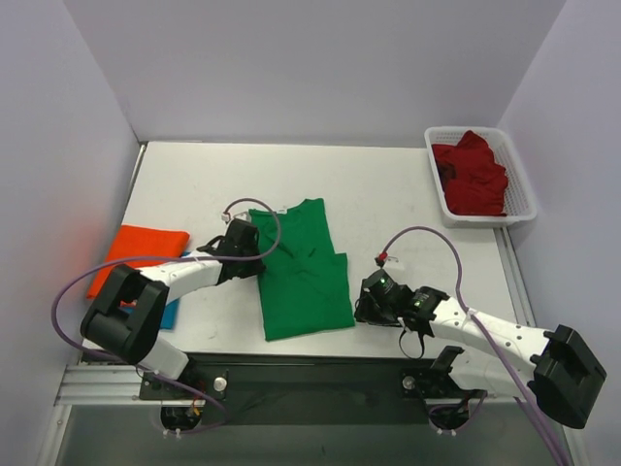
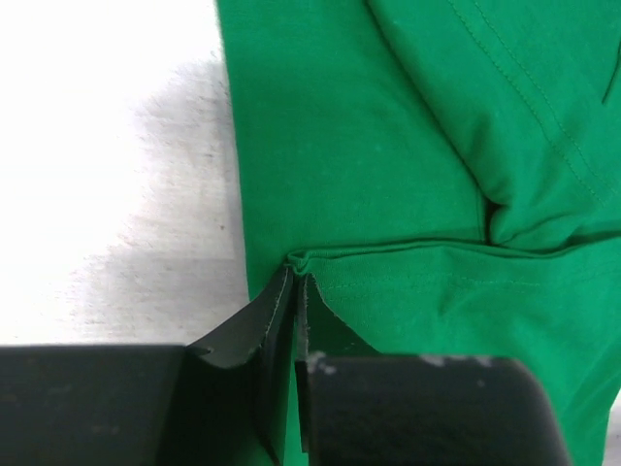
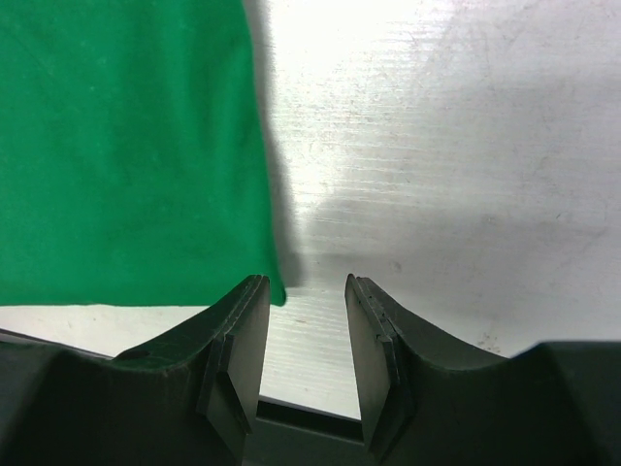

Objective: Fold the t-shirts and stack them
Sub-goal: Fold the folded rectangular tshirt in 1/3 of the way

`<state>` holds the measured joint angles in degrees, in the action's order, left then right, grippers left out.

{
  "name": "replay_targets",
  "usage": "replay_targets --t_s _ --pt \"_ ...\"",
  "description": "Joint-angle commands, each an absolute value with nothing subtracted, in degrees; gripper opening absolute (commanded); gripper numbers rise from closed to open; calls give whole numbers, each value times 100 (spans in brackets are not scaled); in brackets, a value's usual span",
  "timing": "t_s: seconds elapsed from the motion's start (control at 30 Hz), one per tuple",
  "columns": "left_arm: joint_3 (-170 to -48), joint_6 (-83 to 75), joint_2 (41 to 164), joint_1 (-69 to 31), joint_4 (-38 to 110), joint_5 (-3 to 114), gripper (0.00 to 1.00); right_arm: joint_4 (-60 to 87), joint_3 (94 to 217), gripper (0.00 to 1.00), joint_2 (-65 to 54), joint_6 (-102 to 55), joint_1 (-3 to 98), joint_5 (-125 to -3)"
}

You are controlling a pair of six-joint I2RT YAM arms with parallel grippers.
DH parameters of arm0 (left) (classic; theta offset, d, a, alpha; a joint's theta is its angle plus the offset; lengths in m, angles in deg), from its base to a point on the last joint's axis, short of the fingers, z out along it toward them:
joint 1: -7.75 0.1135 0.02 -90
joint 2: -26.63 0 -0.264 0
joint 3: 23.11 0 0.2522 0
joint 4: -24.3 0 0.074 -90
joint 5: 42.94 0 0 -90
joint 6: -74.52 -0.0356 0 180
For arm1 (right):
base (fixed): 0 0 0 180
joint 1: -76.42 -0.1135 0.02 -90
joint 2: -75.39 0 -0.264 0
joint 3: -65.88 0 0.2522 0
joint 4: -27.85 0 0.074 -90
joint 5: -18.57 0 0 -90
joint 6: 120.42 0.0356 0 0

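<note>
The bright green t-shirt [image 1: 303,272] lies partly folded in the middle of the table. My left gripper [image 1: 254,254] is shut on a fold of its left edge; in the left wrist view the cloth [image 2: 408,175] is pinched at the fingertips [image 2: 296,277]. My right gripper [image 1: 363,309] is open and empty, low over the table just right of the shirt's near right corner [image 3: 126,155]. The orange t-shirt [image 1: 136,250] lies folded at the left with a blue t-shirt [image 1: 169,315] edge under it. The dark red t-shirt [image 1: 472,173] is in the basket.
A white mesh basket [image 1: 524,184] stands at the back right. Purple cables loop over both arms. The table's near edge and a black rail [image 1: 320,374] lie just on the near side of the grippers. Walls close in on the left, back and right.
</note>
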<state>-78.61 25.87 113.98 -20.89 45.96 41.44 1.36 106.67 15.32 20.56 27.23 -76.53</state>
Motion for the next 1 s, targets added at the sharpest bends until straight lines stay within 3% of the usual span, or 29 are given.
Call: replay_targets --t_s 0.0,0.37,0.43,0.5,0.53,0.63,0.97 --pt "-7897 2557 11312 -1932 4369 4082 9 46 10601 38 1519 2135 2685 -7653" --pt "-7616 2469 10854 -1510 4334 4214 7 521 10461 39 1360 2293 2562 -7398" --pt "-7581 2451 10854 -1344 4316 4372 11 713 10417 39 1352 2354 2562 -7301" --pt "-7589 2451 10767 -1290 4342 4434 24 846 10338 40 1334 2460 2570 -7187" --pt "-7581 2460 10723 -1264 4447 4434 37 934 10311 40 1325 2495 2570 -7187" --pt "-7546 2591 10398 -1264 4771 4312 53 1355 10162 40 1290 2670 2570 -6836" --pt "-6281 3593 8450 -1325 5976 4179 53 2454 9468 40 1334 3418 2606 -6598"
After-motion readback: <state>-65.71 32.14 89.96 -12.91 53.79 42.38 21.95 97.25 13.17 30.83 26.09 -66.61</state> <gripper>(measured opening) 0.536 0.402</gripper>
